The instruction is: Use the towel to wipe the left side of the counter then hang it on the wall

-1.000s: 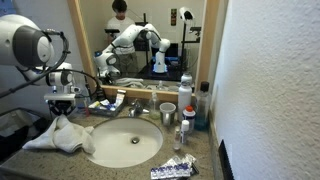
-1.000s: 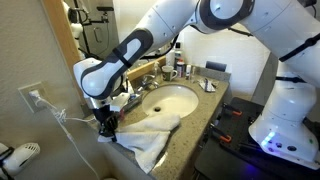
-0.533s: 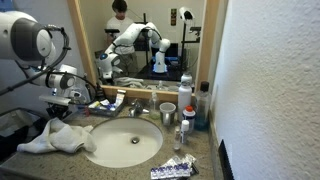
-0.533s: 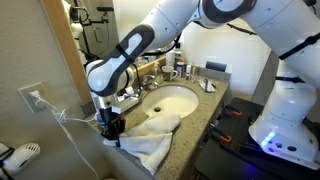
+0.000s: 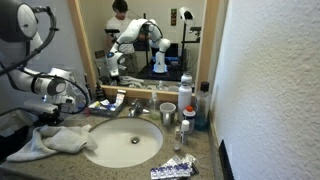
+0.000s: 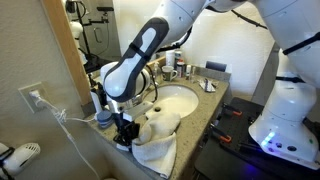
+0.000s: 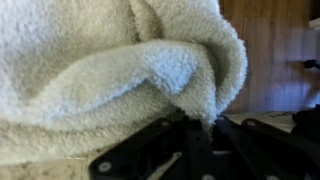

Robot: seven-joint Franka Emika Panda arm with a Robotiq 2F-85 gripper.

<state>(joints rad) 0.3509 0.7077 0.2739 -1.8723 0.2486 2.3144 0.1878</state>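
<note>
The pale grey-white towel (image 5: 55, 140) lies bunched on the speckled counter (image 5: 195, 155) to the left of the oval white sink (image 5: 125, 143). In an exterior view the towel (image 6: 155, 140) lies short of the counter's front edge. My gripper (image 6: 124, 133) is down on the towel and shut on a fold of it; it also shows in an exterior view (image 5: 52, 117). The wrist view shows the towel (image 7: 110, 70) filling the frame, with a fold pinched between the dark fingers (image 7: 203, 128). The white stucco wall (image 5: 270, 80) is at the right.
A wood-framed mirror (image 5: 140, 40) stands behind the sink. Bottles and a cup (image 5: 168, 112) stand at the sink's right, toiletries at the back edge, a foil packet (image 5: 172, 168) at the front. A wall outlet with a cord (image 6: 38, 98) is beside the counter.
My gripper has moved along the counter toward its front edge, dragging the towel with it. The towel now lies flatter and is still on the counter.
</note>
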